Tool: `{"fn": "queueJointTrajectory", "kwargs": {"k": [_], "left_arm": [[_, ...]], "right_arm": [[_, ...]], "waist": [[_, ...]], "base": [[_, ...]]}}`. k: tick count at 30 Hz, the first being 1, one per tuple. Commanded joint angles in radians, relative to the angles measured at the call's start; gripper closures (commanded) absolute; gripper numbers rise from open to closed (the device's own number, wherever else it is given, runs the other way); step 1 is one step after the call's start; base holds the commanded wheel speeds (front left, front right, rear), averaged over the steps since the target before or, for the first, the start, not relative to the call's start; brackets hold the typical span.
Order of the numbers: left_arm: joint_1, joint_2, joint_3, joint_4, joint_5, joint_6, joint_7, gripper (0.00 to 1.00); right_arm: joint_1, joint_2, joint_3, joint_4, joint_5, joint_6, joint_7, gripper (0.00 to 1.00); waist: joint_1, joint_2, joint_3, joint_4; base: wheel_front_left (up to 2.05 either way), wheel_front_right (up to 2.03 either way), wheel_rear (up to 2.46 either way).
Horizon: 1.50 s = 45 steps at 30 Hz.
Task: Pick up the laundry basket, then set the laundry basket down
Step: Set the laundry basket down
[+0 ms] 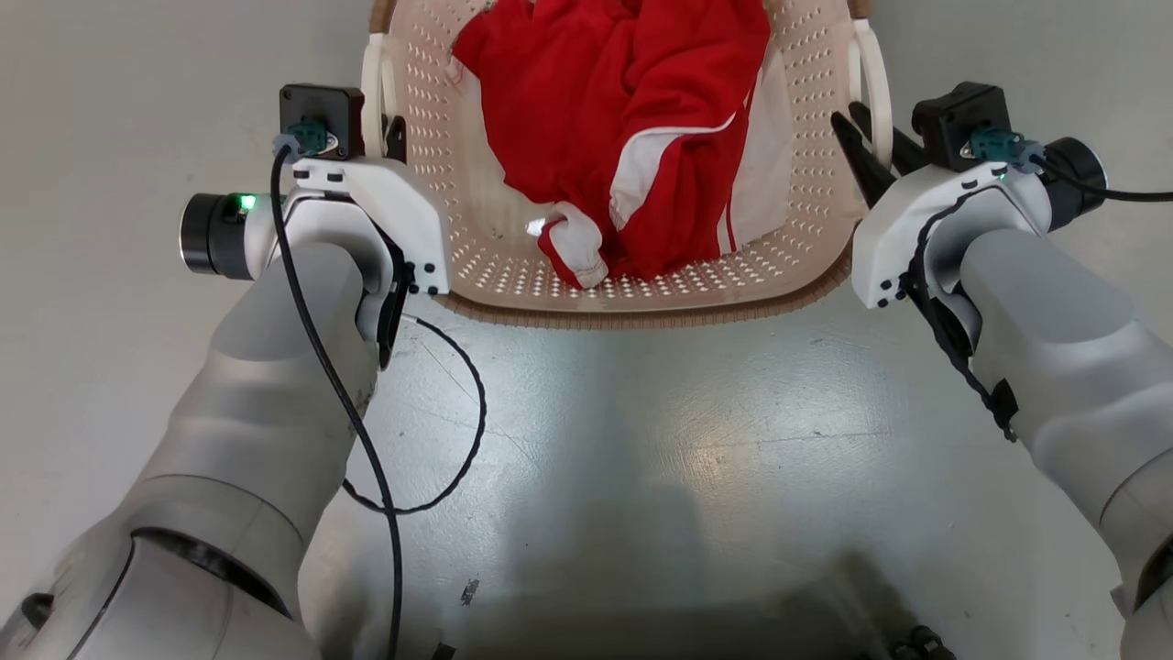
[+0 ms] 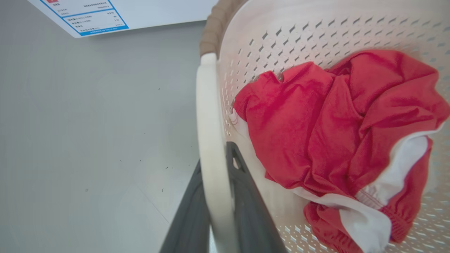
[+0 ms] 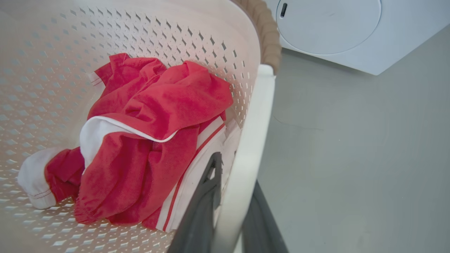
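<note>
**Lift Level, Both Handles Together**

Head view: the laundry basket (image 1: pixel 513 266) sat straight ahead, on or just above the grey floor (image 1: pixel 641 412); I could not tell which. Red clothes (image 1: pixel 623 119) lay heaped inside. The left gripper (image 1: pixel 385 128) and the right gripper (image 1: pixel 875 137) stood at opposite sides, each at a white handle. With the grips this evenly placed, the lift would go best with both arms rising at one pace and the rim kept level.

Left wrist view: the two dark fingers (image 2: pixel 246 203) were drawn in on either side of the left handle (image 2: pixel 211 123), and no gap showed. The hold looked made, but the handle is smooth, so any tilt could let it slide.

Right wrist view: the right handle (image 3: pixel 249 140) was clasped likewise, one finger inside the basket and one outside. The washer (image 3: pixel 330 28) stood near, beyond the rim, so the lift should probably go straight up, not forward.
</note>
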Motion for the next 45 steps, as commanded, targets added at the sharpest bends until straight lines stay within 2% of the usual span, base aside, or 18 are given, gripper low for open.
{"fn": "queueJointTrajectory", "kwargs": {"k": [1,3,4,5,6,10,24,33,39,45], "left_arm": [[-0.037,0.022,0.009,-0.014,0.000,0.005,-0.017,1.00],[-0.039,0.022,0.014,-0.014,-0.004,0.012,-0.019,1.00],[-0.040,0.021,0.017,-0.013,-0.005,0.015,-0.020,0.84],[-0.040,0.021,0.017,-0.013,-0.005,0.017,-0.020,0.27],[-0.039,0.021,0.017,-0.013,-0.005,0.020,-0.021,0.00],[-0.029,0.020,0.022,-0.009,-0.014,0.039,-0.011,0.00],[-0.003,0.028,0.023,-0.002,-0.033,0.048,-0.004,0.00],[0.058,0.049,0.057,-0.012,-0.058,0.017,-0.022,0.00],[0.138,0.091,0.135,-0.134,-0.035,0.029,-0.024,0.00],[0.269,0.100,0.262,-0.274,0.060,0.033,-0.024,0.00]], "right_arm": [[0.038,0.001,0.009,-0.016,-0.035,0.009,-0.006,1.00],[0.032,-0.002,-0.017,-0.018,-0.044,0.009,-0.006,1.00],[0.031,-0.002,-0.029,-0.012,-0.052,0.009,-0.006,0.55],[0.035,0.001,-0.036,-0.003,-0.058,0.009,-0.006,0.00],[0.039,0.006,-0.044,0.002,-0.063,0.009,-0.006,0.00],[0.041,0.010,-0.086,0.000,-0.089,0.009,-0.006,0.00],[0.093,0.001,-0.264,-0.055,-0.226,0.009,-0.006,0.00],[0.152,0.003,-0.423,-0.122,-0.334,0.009,-0.006,0.00],[0.211,0.004,-0.570,-0.210,-0.417,0.009,-0.006,0.00],[0.308,0.011,-0.726,-0.313,-0.522,0.009,-0.006,0.00]], "waist": [[-0.0001,0.0000,0.002,0.001],[-0.0001,0.0000,0.006,0.001],[-0.0001,0.0000,0.007,0.002],[-0.0001,0.0000,0.009,0.002],[-0.0001,0.0000,0.011,0.002],[-0.0001,0.0000,0.013,0.001],[-0.0001,0.0000,-0.030,-0.018],[-0.0001,0.0000,-0.115,-0.032],[-0.0001,0.0000,-0.193,-0.039],[-0.0001,0.0000,-0.287,-0.032]], "base": [[0.00,0.00,0.00],[0.00,0.00,0.00],[0.00,0.00,0.00],[0.00,0.00,0.00],[0.00,0.00,0.00],[0.00,0.00,0.00],[0.00,0.00,0.00],[0.00,0.00,0.00],[0.00,0.00,0.00],[0.00,0.00,0.00]]}}
